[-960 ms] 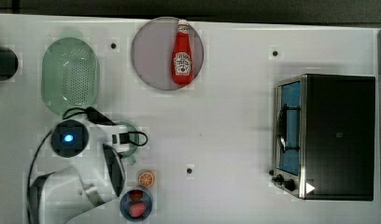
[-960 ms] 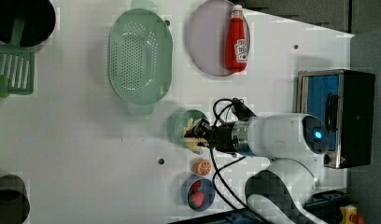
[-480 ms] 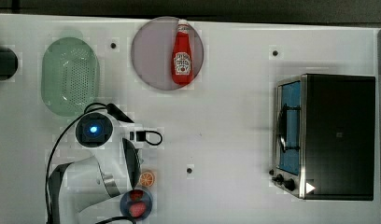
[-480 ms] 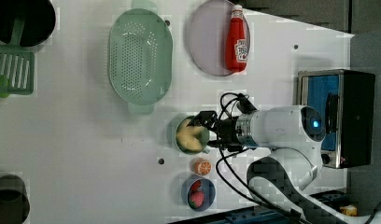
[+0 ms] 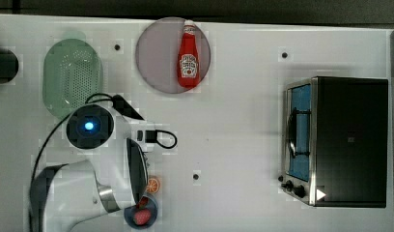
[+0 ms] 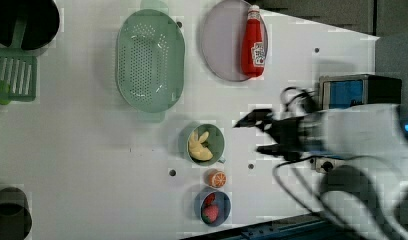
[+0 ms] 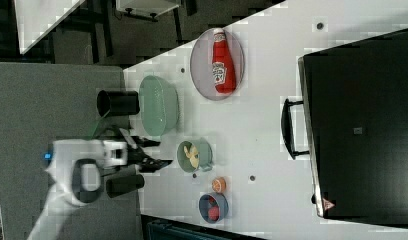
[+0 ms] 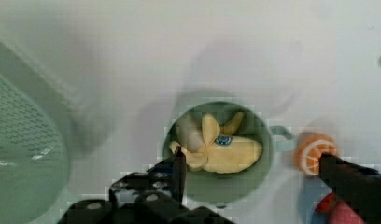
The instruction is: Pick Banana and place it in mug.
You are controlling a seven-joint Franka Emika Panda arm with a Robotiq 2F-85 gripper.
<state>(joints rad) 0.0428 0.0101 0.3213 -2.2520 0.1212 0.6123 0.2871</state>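
In the left view we read the desk (image 6: 92,165) from its left: a slotted green rack (image 6: 14,80), then the perforated green colander (image 6: 150,67), oval and glossy, then the round dull-green mug (image 6: 206,144) with the banana (image 6: 199,146) lying inside it, pale yellow and partly peeled. Below the mug in this view sit the round orange slice (image 6: 217,178) and the small blue bowl (image 6: 213,206) with red strawberries. Further right lies a red ketchup bottle (image 6: 254,42) on a flat grey plate (image 6: 222,45), and then the claw (image 6: 254,135), its two dark fingers spread apart and holding nothing, well to the right of the mug.

The top view hides the mug under the white arm (image 5: 89,188), but it shows the boxy metal toaster oven (image 5: 337,140) with its glass door and knobs at the top view's right.

The right view gives us the mug (image 7: 196,154) side-on enough to show its small handle stub, with the banana (image 7: 192,155) as pale pieces within, and the claw (image 7: 157,154) to the right view's left of it.

The wrist view looks straight down into the mug (image 8: 226,182): the banana (image 8: 221,151) carries a small blue sticker and its peel strips curl upward. Dark fingertips (image 8: 179,163) frame the cup, spread wide.
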